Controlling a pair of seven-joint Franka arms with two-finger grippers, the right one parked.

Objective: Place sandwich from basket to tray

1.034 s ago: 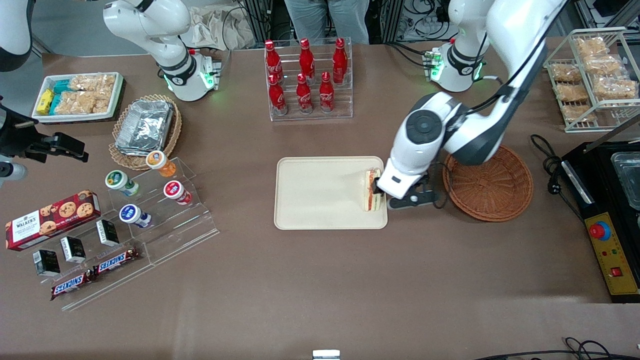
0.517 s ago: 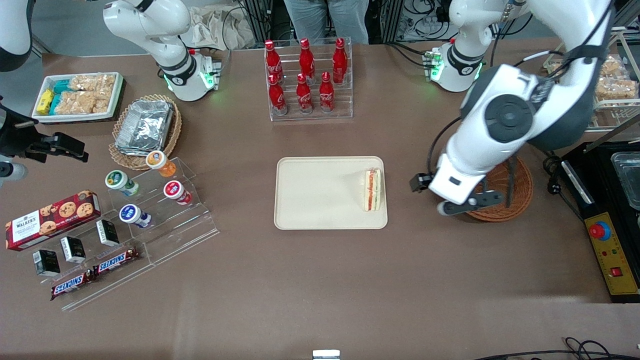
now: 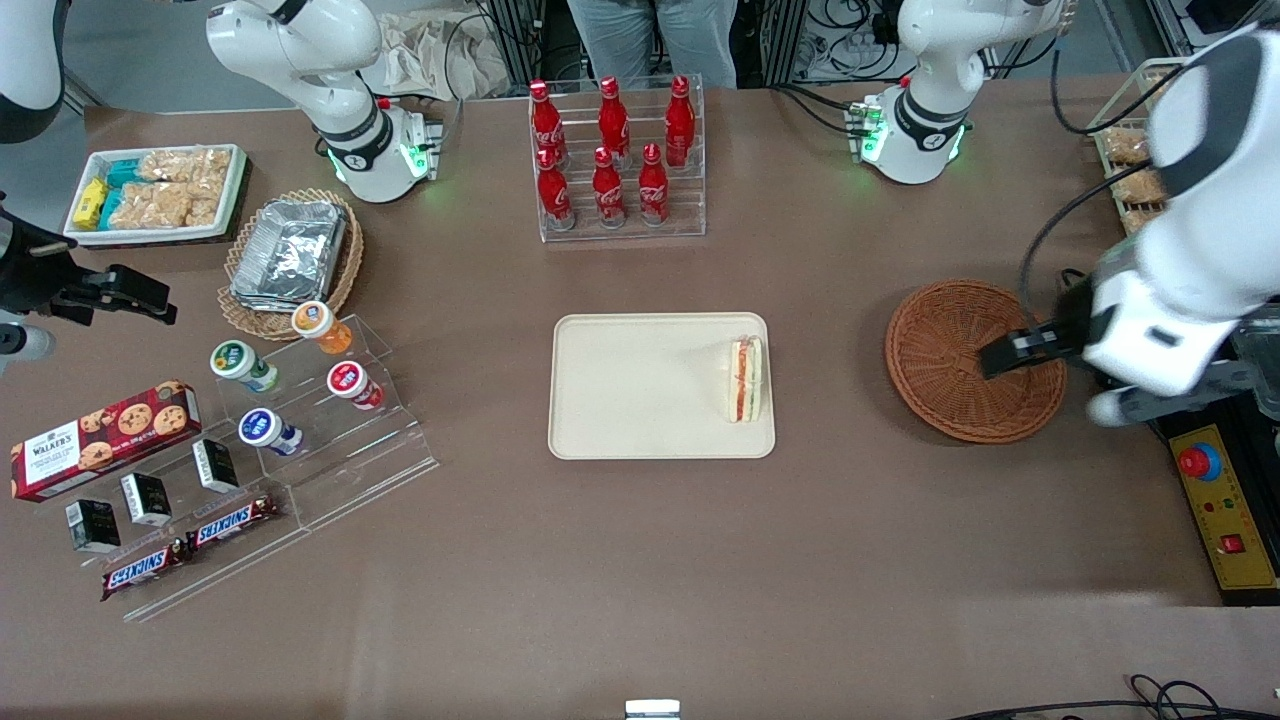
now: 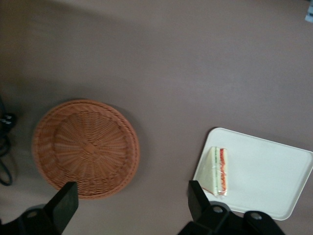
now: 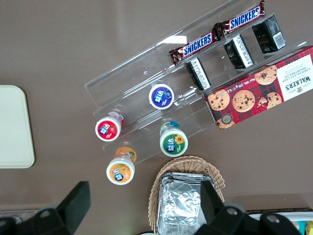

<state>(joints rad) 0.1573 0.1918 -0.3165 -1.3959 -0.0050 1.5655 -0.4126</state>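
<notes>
The brown table (image 3: pixel 640 560) carried the tray (image 3: pixel 620 400), the basket (image 3: pixel 950 340) and a bottle rack (image 3: pixel 618 225). The gripper (image 4: pixel 132 205) hung spread wide above it, near the basket.

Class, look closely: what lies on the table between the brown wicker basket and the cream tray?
Nothing: bare tabletop separates the basket from the tray holding the sandwich, as the front view shows. The open gripper hangs above the basket.

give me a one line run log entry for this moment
sandwich: on tray, standing | basket: empty | claw: open, raised above table near basket, holding nothing
</notes>
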